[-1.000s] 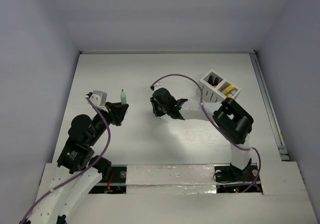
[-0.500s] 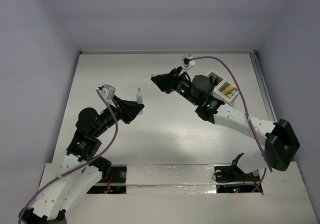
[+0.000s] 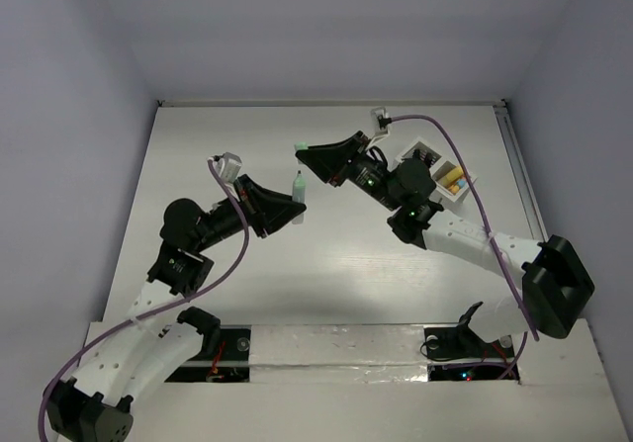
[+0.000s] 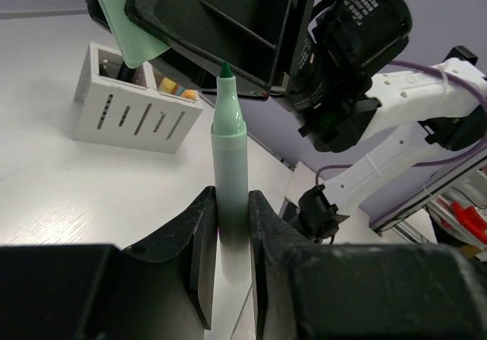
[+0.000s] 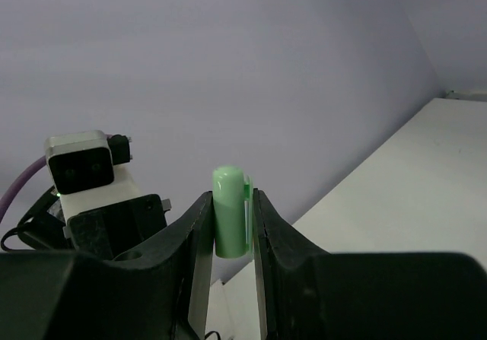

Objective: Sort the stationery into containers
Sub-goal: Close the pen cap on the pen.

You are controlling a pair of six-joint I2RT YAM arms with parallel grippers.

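Left end effector (image 4: 230,218) is clamped on the pale mint marker with a dark green tip (image 4: 230,150): uncapped, barrel upright, nib up. Right end effector (image 5: 231,230) pinches the short mint green plastic cap (image 5: 229,203). Both hang over the white table (image 3: 218,135), cap at 12 o'clock of the nib, near but apart. My read: posed nose to nose so the cap goes on before binning.

White slotted divided box (image 3: 413,149) sits at 2 o'clock of the table.

Can't tell:
- the cap's open end, or its alignment with the nib
- the lower barrel, hidden between the fingers (image 4: 199,233)
- box contents, since the right arm (image 3: 475,239) covers part of it. I see only black bits in one compartment and yellow/orange next door.
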